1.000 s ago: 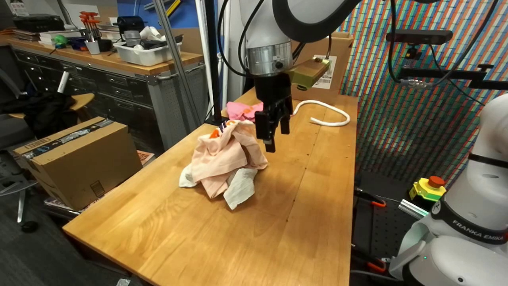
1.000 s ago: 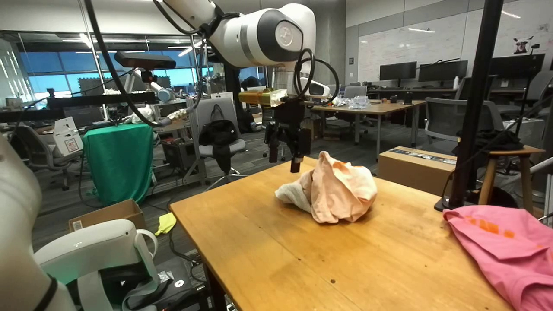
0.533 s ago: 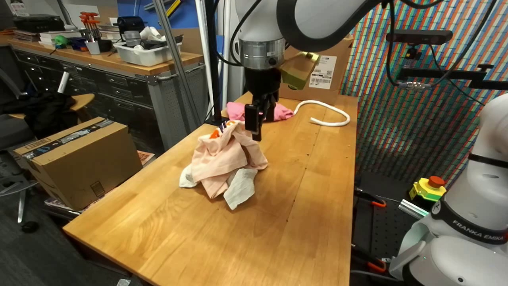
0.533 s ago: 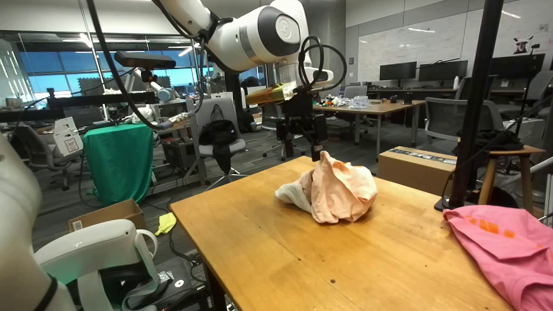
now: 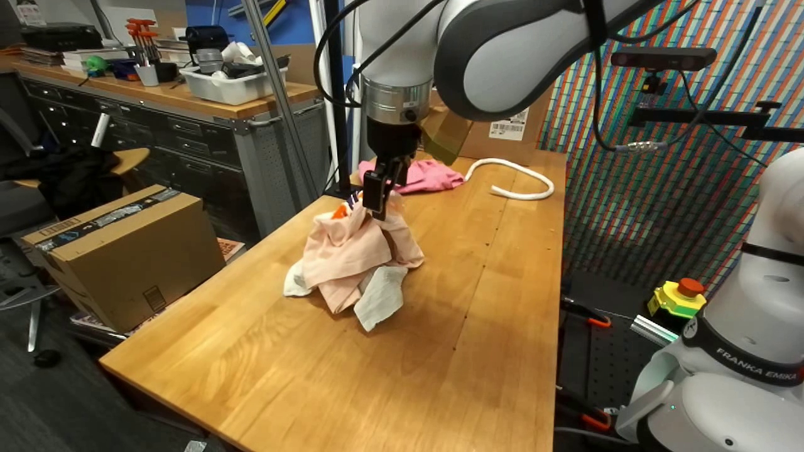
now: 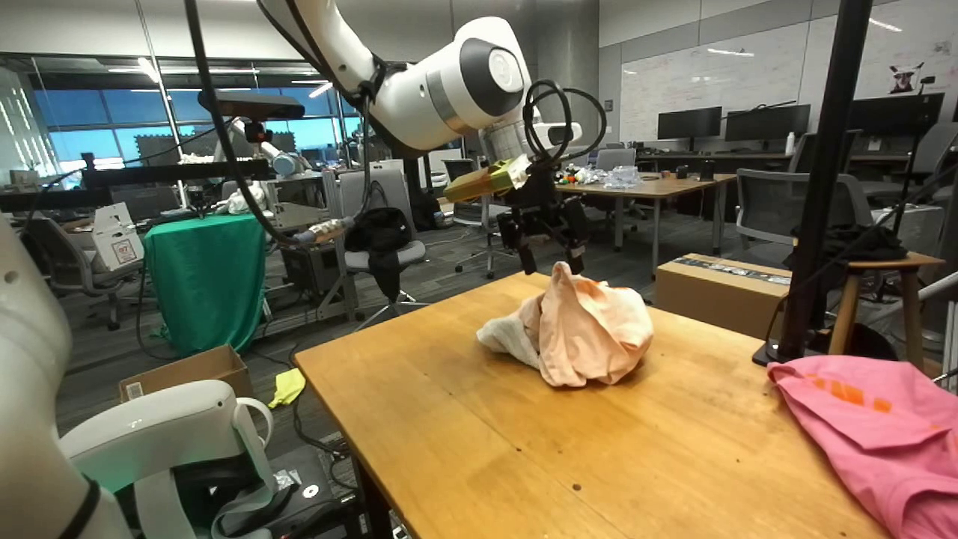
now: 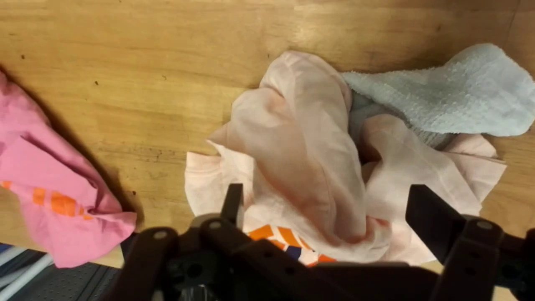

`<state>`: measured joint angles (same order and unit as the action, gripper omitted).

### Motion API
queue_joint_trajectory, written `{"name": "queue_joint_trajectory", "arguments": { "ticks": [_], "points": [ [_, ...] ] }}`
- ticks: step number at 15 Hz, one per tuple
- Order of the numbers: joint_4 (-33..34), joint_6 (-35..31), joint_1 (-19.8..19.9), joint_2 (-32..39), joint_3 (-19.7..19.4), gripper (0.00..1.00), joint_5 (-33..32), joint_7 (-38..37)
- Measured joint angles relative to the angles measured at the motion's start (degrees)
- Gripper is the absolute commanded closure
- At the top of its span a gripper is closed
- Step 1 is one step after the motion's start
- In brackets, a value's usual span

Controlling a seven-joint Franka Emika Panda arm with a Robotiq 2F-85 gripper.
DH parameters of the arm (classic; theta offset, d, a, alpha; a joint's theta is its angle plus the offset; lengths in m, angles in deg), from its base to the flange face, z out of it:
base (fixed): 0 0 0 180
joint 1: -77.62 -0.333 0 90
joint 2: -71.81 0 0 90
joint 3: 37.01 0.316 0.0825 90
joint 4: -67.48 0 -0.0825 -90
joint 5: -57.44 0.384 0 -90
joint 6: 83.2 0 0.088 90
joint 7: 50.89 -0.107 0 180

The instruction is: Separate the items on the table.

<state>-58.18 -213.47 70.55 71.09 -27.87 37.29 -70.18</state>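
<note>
Peach cloth (image 7: 326, 167) fills the middle of the wrist view, a crumpled heap on the wooden table (image 7: 159, 104), with orange and dark-blue print (image 7: 288, 238) at its lower edge. White cloth (image 7: 455, 96), rougher in texture, pokes out from under it toward the upper right of that frame; in an exterior view 2 patches of white (image 5: 382, 298) show, 1 at the left of the heap and 1 at its lower right. Pink cloth (image 6: 872, 434), printed in orange too, lies apart from the heap, at the lower right of an exterior view, cut off by the frame, and at the left edge of the wrist view. The gripper (image 6: 552, 268) hangs near the peak of the heap in both exterior views, its jaws wide and free; in the wrist view the 2 fingers (image 7: 432, 215) rise from the bottom of the frame, well apart, with peach folds showing between them. I cannot tell whether either fingertip touches the fabric. The white arm (image 6: 419, 105) crosses the top of both exterior views. Toward the top of an exterior view, a white cord (image 5: 534, 196) curls just beside the pink cloth, in front of a brown carton (image 5: 502, 149). A taped box (image 5: 132, 251) sits at the left of that frame, and a yellow stop button (image 5: 677, 301) with a red top at its lower right. At the left of an exterior view hangs a green drape (image 6: 202, 284).
</note>
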Motion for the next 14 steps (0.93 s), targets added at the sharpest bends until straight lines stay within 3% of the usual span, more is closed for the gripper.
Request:
{"name": "queue_joint_trajectory", "arguments": {
  "ticks": [6,12,13,14],
  "points": [
    [1.8,-2.5,-0.1,4.3,-0.1,0.00,-8.8,-6.6],
    [3.6,-3.0,-0.2,7.2,-0.6,0.00,-9.8,-7.4],
    [3.8,-3.0,-0.3,7.5,-0.7,0.07,-9.8,-7.4],
    [4.0,-3.0,-0.3,7.8,-0.8,0.26,-9.8,-7.4]
  ]
}}
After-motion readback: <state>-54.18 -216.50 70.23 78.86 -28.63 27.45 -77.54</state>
